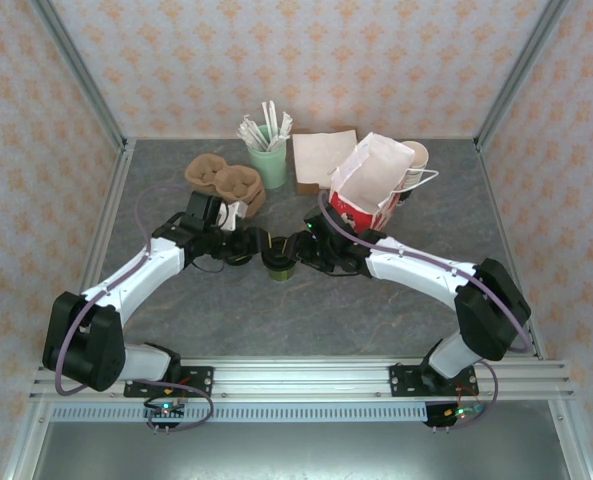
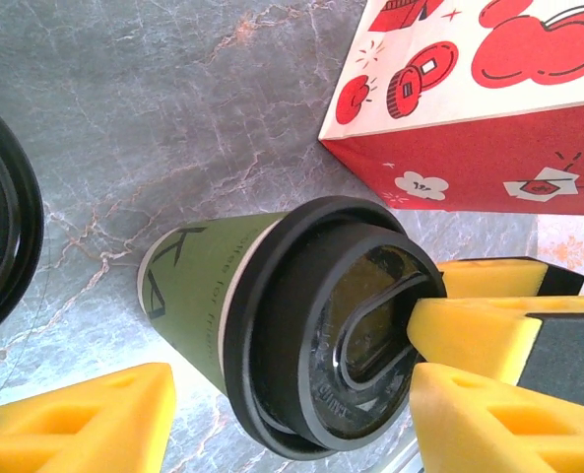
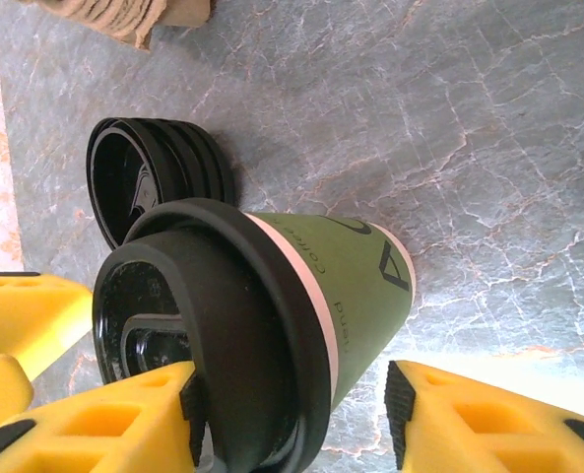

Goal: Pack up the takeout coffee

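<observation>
The takeout coffee, a dark green cup with a black lid, stands on the grey table between the two arms. My left gripper is open; in the left wrist view its yellow fingers flank the lid with a gap on the left. From the right, my right gripper is open around the cup. One of its pads is at the lid, while the other finger is clear of the cup wall. The red-and-white paper bag stands open just behind.
A low pile of black lids lies beside the cup under the left gripper. Brown cup carriers, a green cup of sticks, napkins and cream-rimmed cups line the back. Patterned walls enclose the table.
</observation>
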Action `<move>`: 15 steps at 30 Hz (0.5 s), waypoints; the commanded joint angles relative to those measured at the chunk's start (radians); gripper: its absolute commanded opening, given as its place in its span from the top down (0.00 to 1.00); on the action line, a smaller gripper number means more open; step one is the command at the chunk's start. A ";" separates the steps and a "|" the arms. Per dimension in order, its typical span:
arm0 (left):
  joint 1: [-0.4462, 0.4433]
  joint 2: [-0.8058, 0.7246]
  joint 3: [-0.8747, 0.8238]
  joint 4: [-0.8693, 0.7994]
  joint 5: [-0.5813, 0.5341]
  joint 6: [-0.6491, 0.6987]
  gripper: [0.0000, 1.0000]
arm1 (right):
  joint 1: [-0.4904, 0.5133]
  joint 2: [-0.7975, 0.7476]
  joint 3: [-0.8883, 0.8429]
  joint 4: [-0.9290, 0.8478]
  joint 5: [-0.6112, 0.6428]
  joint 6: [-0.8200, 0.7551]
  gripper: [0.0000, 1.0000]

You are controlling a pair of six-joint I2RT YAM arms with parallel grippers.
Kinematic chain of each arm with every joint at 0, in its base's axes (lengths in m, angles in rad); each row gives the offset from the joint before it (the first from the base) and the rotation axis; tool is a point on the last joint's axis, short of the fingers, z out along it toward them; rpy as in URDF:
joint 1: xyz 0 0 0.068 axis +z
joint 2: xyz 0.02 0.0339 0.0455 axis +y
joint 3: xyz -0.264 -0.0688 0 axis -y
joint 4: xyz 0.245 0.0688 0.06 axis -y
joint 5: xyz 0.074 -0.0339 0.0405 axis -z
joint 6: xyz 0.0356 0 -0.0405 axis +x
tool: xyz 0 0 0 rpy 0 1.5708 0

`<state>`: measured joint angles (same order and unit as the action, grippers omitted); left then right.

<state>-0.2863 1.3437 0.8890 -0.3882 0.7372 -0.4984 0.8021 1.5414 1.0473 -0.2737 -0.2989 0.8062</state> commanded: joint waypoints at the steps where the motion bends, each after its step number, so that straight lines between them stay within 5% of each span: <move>1: -0.012 0.006 0.021 -0.016 -0.031 0.011 0.36 | 0.003 -0.020 0.021 -0.029 0.036 -0.017 0.50; 15: -0.040 0.098 -0.015 0.035 -0.045 0.012 0.45 | 0.003 0.014 0.010 0.015 0.004 -0.007 0.63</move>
<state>-0.3210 1.4204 0.8894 -0.3622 0.7238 -0.4957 0.8021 1.5417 1.0473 -0.2695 -0.3004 0.8062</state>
